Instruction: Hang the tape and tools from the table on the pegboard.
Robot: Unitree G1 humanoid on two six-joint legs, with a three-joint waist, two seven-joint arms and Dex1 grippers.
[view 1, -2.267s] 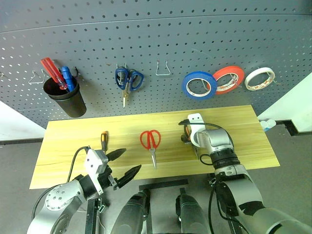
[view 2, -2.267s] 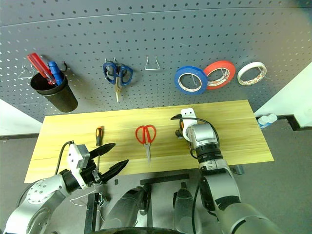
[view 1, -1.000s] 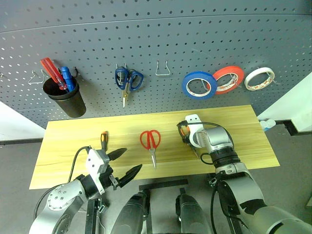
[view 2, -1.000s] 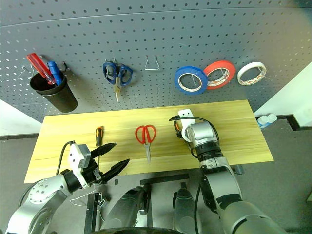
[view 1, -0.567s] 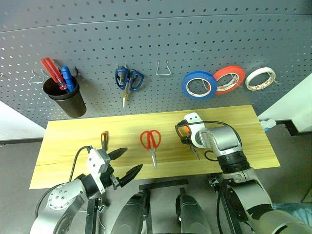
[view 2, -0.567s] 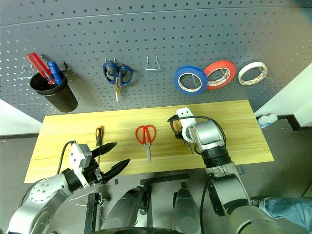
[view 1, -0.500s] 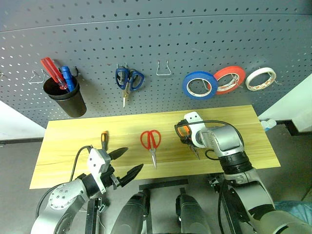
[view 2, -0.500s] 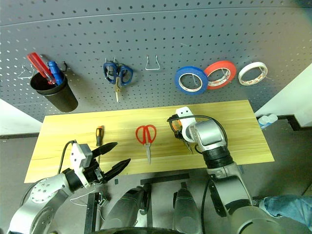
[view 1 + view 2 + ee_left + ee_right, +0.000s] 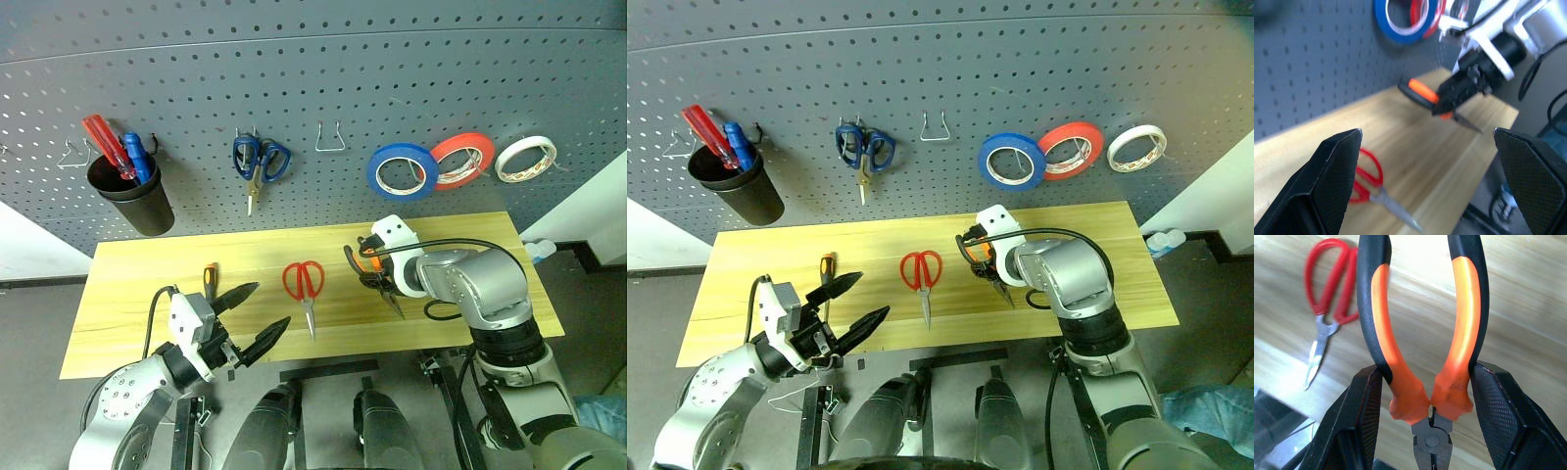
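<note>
My right gripper is clamped on the orange-and-black pliers, its two fingers pressing the handles together, and it holds them clear above the wooden surface with the nose pointing down. The red-handled scissors lie flat on the surface to the left of that gripper, between my two arms. My left gripper hangs over the near edge with its fingers spread wide apart and nothing between them; the orange-handled screwdriver lies just beyond it. The blue tape hangs on the pegboard, above and behind my right gripper.
</note>
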